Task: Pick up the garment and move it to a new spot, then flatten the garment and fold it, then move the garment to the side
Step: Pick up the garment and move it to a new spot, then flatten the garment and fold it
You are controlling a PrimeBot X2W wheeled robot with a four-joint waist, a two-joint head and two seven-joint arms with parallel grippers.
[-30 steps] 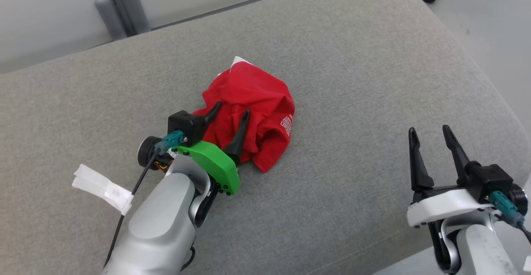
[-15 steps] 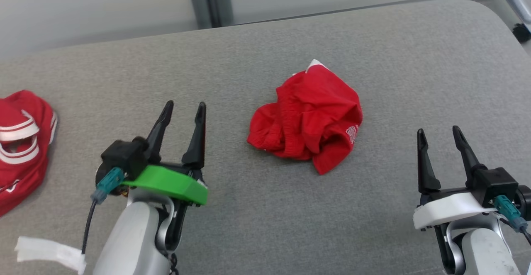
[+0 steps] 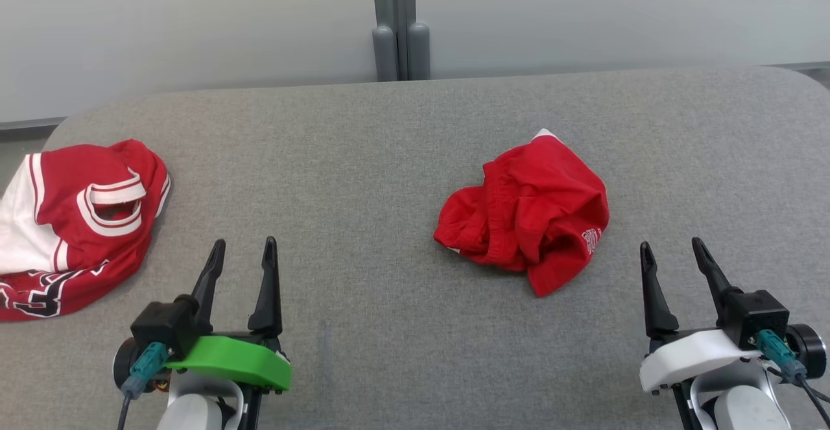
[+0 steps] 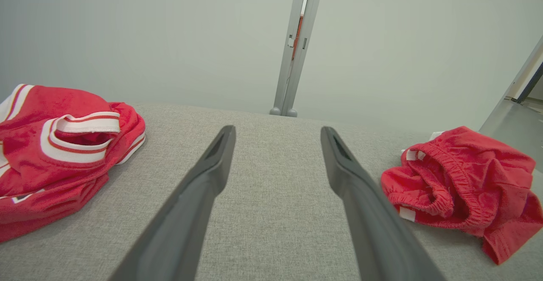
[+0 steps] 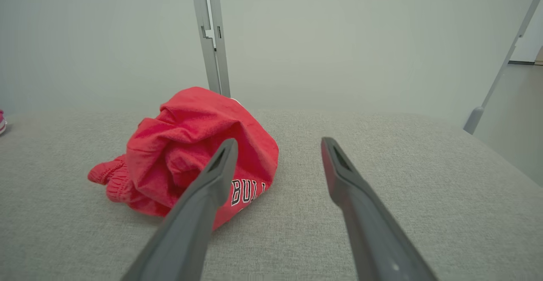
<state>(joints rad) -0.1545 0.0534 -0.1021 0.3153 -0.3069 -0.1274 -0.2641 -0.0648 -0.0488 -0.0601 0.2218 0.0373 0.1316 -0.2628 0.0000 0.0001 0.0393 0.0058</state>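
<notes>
Garment (image 3: 525, 222), apparently shorts, lies bunched right of centre on the tabletop (image 3: 363, 177). Left gripper (image 3: 245, 243) and right gripper (image 3: 671, 244): fingers released, empty. Risk: pinching a single layer, leaving it twisted for flattening.

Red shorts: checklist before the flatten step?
1. Crumpled red fabric shorts lie on the grey fabric surface, clear of both tools: ok.
2. Left tool open and empty: ok.
3. Right tool open and empty: ok.
4. Shorts flat: not ok, bunched in a heap.
5. Red and white jersey lies apart from the shorts: ok.
6. Both leg hems located: cannot tell, folds hide them.
</notes>
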